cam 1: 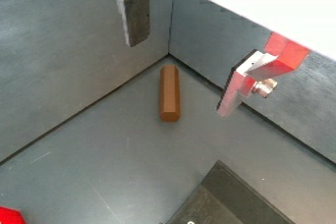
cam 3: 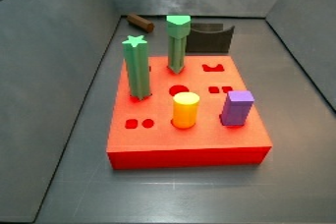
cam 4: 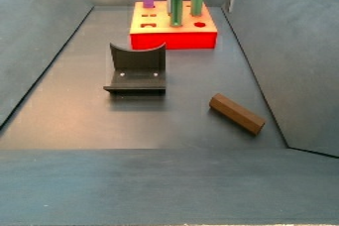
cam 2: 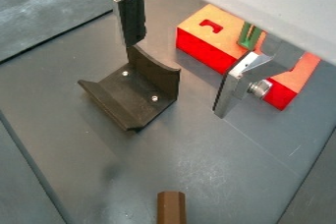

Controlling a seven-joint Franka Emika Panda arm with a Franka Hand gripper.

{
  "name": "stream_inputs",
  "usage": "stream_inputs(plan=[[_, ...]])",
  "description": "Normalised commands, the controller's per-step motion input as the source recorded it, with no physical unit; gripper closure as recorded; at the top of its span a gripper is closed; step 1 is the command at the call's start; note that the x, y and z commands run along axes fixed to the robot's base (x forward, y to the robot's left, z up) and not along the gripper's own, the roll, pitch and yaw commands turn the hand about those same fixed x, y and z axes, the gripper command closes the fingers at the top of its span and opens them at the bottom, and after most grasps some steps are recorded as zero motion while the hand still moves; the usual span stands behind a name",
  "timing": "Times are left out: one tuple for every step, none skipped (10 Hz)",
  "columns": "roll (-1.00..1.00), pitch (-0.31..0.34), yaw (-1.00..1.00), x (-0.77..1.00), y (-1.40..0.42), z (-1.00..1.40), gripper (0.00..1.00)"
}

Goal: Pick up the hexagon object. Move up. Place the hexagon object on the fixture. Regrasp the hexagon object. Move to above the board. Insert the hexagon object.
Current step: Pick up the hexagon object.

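The hexagon object (cam 1: 171,92) is a short brown peg lying flat on the grey floor; both side views show it (cam 4: 236,113) (cam 3: 141,21) near a wall. My gripper (cam 1: 188,56) hangs open well above it, with nothing between the silver fingers (cam 1: 136,17). In a wrist view the gripper (cam 2: 184,61) frames the black fixture (cam 2: 132,92), and the peg's end (cam 2: 171,208) shows at the frame's edge. The fixture (cam 4: 135,69) stands nearer than the peg to the red board (cam 4: 149,40). The board (cam 3: 157,140) has shaped holes.
On the board stand a green star-topped post (cam 3: 136,69), another green post (cam 3: 176,43), a yellow cylinder (cam 3: 186,109) and a purple block (cam 3: 237,107). Sloping grey walls (cam 4: 272,42) enclose the floor on all sides.
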Motion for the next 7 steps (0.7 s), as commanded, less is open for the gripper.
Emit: stream_inputs(plan=[[0.03, -0.059, 0.46, -0.06, 0.16, -0.22, 0.0], [0.08, -0.154, 0.83, -0.23, 0.29, -0.67, 0.0], [0.12, -0.196, 0.81, -0.26, 0.27, -0.82, 0.0], [0.14, -0.176, 0.82, -0.23, 0.22, -0.86, 0.0], [0.21, -0.123, 0.77, -0.19, 0.19, -0.79, 0.0], [0.18, -0.166, 0.71, -0.35, 0.23, -0.85, 0.0], [0.11, -0.136, 0.68, -0.09, 0.37, -0.98, 0.0]])
